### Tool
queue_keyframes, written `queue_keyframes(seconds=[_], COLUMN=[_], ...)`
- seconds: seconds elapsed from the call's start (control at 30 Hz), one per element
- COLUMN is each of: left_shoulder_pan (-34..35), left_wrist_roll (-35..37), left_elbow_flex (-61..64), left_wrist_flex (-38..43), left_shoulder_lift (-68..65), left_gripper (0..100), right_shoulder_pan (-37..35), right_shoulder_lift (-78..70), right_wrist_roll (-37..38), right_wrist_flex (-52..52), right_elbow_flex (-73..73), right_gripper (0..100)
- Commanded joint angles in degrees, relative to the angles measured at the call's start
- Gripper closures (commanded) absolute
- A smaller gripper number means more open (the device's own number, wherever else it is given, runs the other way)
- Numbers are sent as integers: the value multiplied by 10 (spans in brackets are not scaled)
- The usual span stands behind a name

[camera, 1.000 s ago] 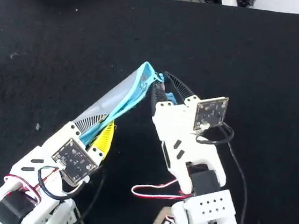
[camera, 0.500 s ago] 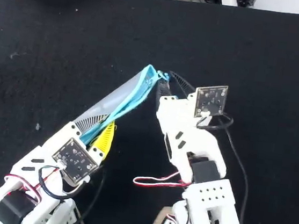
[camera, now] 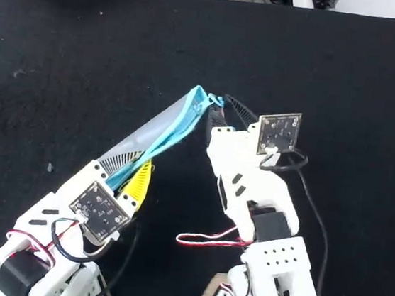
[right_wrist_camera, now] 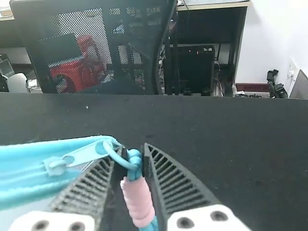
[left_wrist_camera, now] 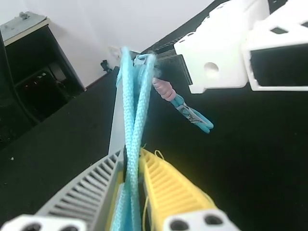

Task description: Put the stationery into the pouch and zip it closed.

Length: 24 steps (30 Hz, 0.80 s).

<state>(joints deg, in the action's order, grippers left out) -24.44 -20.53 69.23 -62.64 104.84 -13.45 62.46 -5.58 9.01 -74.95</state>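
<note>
A translucent pouch (camera: 158,131) with a light blue zipper band hangs stretched between the two arms above the black table. My left gripper (camera: 131,172), with one grey and one yellow finger, is shut on the pouch's near end (left_wrist_camera: 133,169). At the far end the zipper slider (right_wrist_camera: 72,158) sits at the pouch's corner. Its pink and blue pull cord (right_wrist_camera: 137,204) runs between the black ribbed fingers of my right gripper (right_wrist_camera: 131,168), which is shut on it. In the left wrist view the cord (left_wrist_camera: 179,101) dangles below the right gripper (left_wrist_camera: 166,65).
The black tabletop (camera: 334,78) spreads wide around both arms. A red and white cable (camera: 204,247) loops at the right arm's base. Beyond the table's far edge stand a mesh chair (right_wrist_camera: 96,43) and dark cabinets (right_wrist_camera: 192,60).
The right gripper moved a little away from the left arm with the pull cord, drawing the pouch straighter. Over the last half second nothing moved.
</note>
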Motion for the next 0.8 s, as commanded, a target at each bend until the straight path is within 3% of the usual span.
queue_keyframes(seconds=[0.0,0.47,0.77], left_shoulder_pan=[-2,-5,-94], left_wrist_roll=[9,9,4], left_elbow_flex=[29,79,80], left_wrist_flex=[30,187,272], left_shoulder_lift=[-4,-4,-4], left_gripper=[971,970,970], right_shoulder_pan=[29,28,-18], right_shoulder_lift=[-1,16,174], right_wrist_roll=[-4,-7,-3], right_wrist_flex=[-8,-8,12], right_elbow_flex=[36,36,-30], right_gripper=[988,988,988])
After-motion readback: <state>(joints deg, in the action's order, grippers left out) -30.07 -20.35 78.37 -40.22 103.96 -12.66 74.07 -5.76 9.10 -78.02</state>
